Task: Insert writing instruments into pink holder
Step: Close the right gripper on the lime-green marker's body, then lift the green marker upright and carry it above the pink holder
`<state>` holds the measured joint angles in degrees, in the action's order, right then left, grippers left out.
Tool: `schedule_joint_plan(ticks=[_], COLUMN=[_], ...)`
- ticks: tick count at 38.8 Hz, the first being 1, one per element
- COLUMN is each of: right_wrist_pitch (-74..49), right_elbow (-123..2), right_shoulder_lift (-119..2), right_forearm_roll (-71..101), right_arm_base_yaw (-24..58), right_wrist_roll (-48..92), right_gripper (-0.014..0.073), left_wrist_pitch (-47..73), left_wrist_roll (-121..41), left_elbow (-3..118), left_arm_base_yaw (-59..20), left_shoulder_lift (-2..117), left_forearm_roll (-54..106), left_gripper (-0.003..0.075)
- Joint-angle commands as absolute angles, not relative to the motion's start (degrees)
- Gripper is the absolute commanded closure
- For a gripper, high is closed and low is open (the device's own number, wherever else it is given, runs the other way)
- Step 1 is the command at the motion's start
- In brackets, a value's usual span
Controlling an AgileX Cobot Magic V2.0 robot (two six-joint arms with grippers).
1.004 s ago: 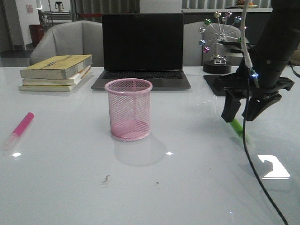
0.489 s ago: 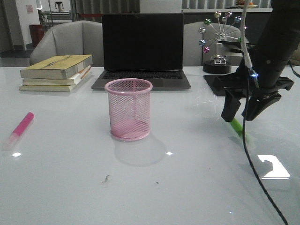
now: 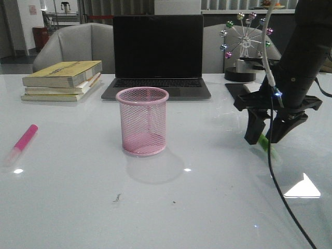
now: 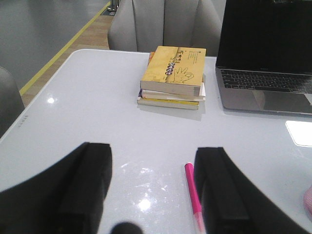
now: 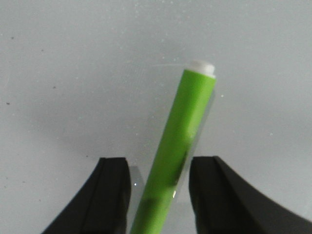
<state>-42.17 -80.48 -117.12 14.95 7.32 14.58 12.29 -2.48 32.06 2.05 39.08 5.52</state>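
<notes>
- Front view: green highlighter (image 3: pixel 265 142) lying on the white table (image 3: pixel 166 207) at the right, well apart from the pink holder (image 3: pixel 142 128); only a short stretch visible below the right gripper (image 3: pixel 266 136), long axis running diagonally, near end angled toward the camera and to the right.
- Right wrist view: same green highlighter (image 5: pixel 176 148) seen lengthwise between the two dark fingers (image 5: pixel 109 192), whitish end pointing away from the gripper; gaps visible on both sides of the barrel, fingers spread and not touching it.
- Pink highlighter (image 3: pixel 22 142) flat on the table at the far left, long axis diagonal, pink end farther from the camera, pale cap end nearer.
- Left wrist view: pink highlighter (image 4: pixel 193 195) just beside one finger (image 4: pixel 222 190) of the left gripper (image 4: pixel 151 195), fingers wide apart, nothing held.
- Pink holder upright at table centre, mesh wall, nothing visible inside.
- Behind the holder: laptop (image 3: pixel 157 54) with dark screen; stack of books (image 3: pixel 62 79) to the left rear; ornament with coloured balls (image 3: pixel 244 39) to the right rear.
</notes>
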Motion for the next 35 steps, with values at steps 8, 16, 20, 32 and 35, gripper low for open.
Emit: schedule_joint_plan(ticks=[8, 16, 20, 32, 35], right_wrist_pitch=[-41.5, -40.2, -38.3, -27.8, -25.3], right_elbow=[-81.5, -82.1, -83.4, -84.1, -84.1], right_shoulder_lift=[-116.6, -116.7, -115.2, -103.2, -100.2], right_forearm_roll=[15.8, 16.7, 18.4, 20.0, 20.0], right_arm_base_yaw=[7.2, 7.2, 7.3, 11.2, 13.2], right_wrist_roll=[15.0, 14.9, 14.9, 14.9, 15.0], right_gripper=[0.0542, 0.0529, 0.053, 0.0537, 0.0537], left_wrist_pitch=[8.3, 8.3, 8.3, 8.3, 8.3], left_wrist_roll=[-2.1, -2.1, -2.1, -2.1, -2.1], left_elbow=[33.9, 33.9, 33.9, 33.9, 33.9], left_arm_base_yaw=[1.7, 1.7, 1.7, 1.7, 1.7], left_shoulder_lift=[39.3, 39.3, 39.3, 39.3, 39.3], left_forearm_roll=[5.9, 5.9, 5.9, 5.9, 5.9], left_gripper=[0.0273, 0.0273, 0.0273, 0.0273, 0.0273])
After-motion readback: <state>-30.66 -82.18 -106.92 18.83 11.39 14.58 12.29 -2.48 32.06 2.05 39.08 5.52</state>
